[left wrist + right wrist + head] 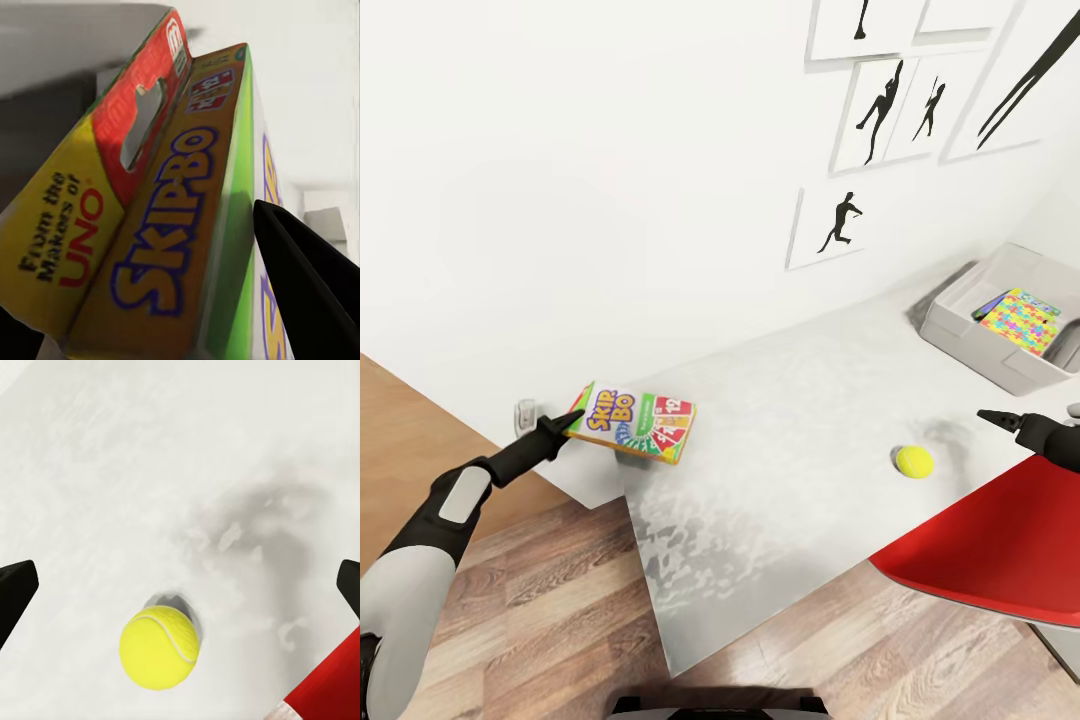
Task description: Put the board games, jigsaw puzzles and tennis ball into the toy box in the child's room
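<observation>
I see the Skip-Bo box (635, 421) in white, green, red and yellow with blue-edged lettering; its end flap (64, 236) is yellow and red. The tennis ball (914, 461) is yellow-green on my white table (780, 470). Far right, the light grey toy box (970, 330) holds a multicoloured jigsaw-patterned puzzle (1020, 321).

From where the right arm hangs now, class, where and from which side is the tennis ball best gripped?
Across its widest middle, from above: the tennis ball is round and sits free on the table, and the open right gripper likely already spans it.
</observation>
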Tool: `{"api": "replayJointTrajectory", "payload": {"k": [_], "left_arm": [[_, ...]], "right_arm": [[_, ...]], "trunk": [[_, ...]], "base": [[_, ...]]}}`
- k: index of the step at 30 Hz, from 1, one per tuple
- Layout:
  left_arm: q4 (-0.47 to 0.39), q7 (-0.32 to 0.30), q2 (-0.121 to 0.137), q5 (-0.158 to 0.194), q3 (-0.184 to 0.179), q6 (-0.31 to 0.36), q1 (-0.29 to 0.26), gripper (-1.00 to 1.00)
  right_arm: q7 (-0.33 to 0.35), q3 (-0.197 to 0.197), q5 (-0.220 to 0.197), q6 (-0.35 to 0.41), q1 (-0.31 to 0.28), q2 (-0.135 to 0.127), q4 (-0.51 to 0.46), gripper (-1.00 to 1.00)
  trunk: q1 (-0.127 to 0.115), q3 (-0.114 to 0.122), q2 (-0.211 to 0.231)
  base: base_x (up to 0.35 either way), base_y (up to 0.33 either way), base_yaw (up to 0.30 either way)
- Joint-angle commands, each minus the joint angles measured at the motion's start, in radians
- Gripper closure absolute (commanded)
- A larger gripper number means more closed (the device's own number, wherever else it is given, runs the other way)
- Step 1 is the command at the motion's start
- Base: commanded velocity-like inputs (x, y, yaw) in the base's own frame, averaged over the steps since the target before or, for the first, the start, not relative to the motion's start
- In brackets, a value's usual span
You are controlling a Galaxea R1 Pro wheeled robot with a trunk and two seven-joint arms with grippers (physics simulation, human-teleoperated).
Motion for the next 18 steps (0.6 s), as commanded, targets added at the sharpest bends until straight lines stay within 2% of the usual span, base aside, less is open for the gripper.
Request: {"api": "replayJointTrajectory", "payload": {"k": [1,4,7,11,14,18], "left_arm": [[-0.004,-0.006,0.0,0.035,0.008,0.017,-0.002,1.0],[-0.008,-0.016,-0.001,0.036,0.009,0.026,0.0,1.0],[-0.027,-0.047,-0.002,0.037,0.009,0.039,0.006,1.0],[-0.09,-0.09,-0.009,0.037,0.005,0.074,0.03,1.0],[-0.138,-0.101,-0.018,0.037,0.004,0.102,0.048,1.0],[-0.12,-0.099,-0.004,0.037,-0.007,0.109,0.071,1.0]], "right_arm": [[-0.007,0.0,-0.01,0.004,-0.001,0.0,-0.001,-1.0],[0.006,-0.001,-0.01,0.004,-0.001,0.0,-0.001,-1.0],[0.05,-0.004,-0.01,0.004,-0.001,-0.002,-0.001,-1.0],[0.118,-0.008,-0.009,0.004,-0.001,-0.006,-0.001,-1.0],[0.138,-0.01,-0.009,0.004,-0.001,-0.008,-0.001,-1.0],[0.13,-0.032,0.003,0.004,0.002,0.014,0.018,-1.0]], "trunk": [[0.001,-0.001,-0.002],[0.001,-0.001,-0.002],[0.001,-0.001,-0.002],[0.001,-0.001,-0.002],[0.001,-0.001,-0.002],[0.001,-0.001,-0.002]], "base": [[0.0,0.0,0.0],[0.0,0.0,0.0],[0.0,0.0,0.0],[0.0,0.0,0.0],[0.0,0.0,0.0],[0.0,0.0,0.0]]}}
